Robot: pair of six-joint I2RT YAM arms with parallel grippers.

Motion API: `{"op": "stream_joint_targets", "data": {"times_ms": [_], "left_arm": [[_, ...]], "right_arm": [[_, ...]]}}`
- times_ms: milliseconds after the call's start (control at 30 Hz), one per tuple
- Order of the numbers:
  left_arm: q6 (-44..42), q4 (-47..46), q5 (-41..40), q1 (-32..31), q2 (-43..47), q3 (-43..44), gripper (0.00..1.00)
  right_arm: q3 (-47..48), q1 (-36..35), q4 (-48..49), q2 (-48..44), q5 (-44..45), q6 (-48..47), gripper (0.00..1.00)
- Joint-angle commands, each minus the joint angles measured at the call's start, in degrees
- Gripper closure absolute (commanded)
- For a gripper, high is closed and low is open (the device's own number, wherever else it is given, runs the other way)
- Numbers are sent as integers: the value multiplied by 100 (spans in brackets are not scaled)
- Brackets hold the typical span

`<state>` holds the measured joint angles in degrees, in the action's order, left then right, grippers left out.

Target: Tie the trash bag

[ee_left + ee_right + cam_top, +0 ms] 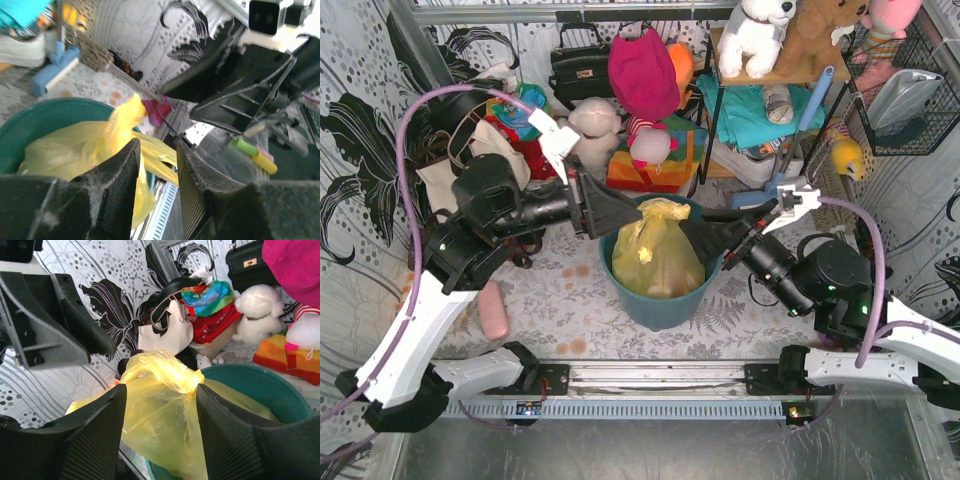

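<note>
Trash bag sits in the teal bucket, mid table, its top bunched up above the rim. Left gripper hangs just beside the bunch on one side, right gripper opp. it. Both sets of jaws stand released, apart, w/ yellow film showing thru each gap. Black handbag & white plush toy sit behind.
</note>
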<state>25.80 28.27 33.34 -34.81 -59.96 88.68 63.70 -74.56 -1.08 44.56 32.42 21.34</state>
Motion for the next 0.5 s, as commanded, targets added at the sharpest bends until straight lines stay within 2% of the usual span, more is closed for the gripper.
{"op": "stream_joint_targets", "data": {"times_ms": [0, 167, 333, 467], "left_arm": [[-528, 609, -232, -652, -340, 614, 56], [-841, 1043, -524, -1121, -534, 1225, 50], [-1105, 1355, -557, -1176, -597, 1700, 47], [-1098, 1264, -425, -1203, -670, 1738, 47]], "right_arm": [[574, -14, -741, 419, 327, 191, 39], [848, -14, -904, 784, 546, 653, 32], [721, -14, -767, 809, 919, 1025, 32], [606, -14, -441, 751, 950, 944, 32]]}}
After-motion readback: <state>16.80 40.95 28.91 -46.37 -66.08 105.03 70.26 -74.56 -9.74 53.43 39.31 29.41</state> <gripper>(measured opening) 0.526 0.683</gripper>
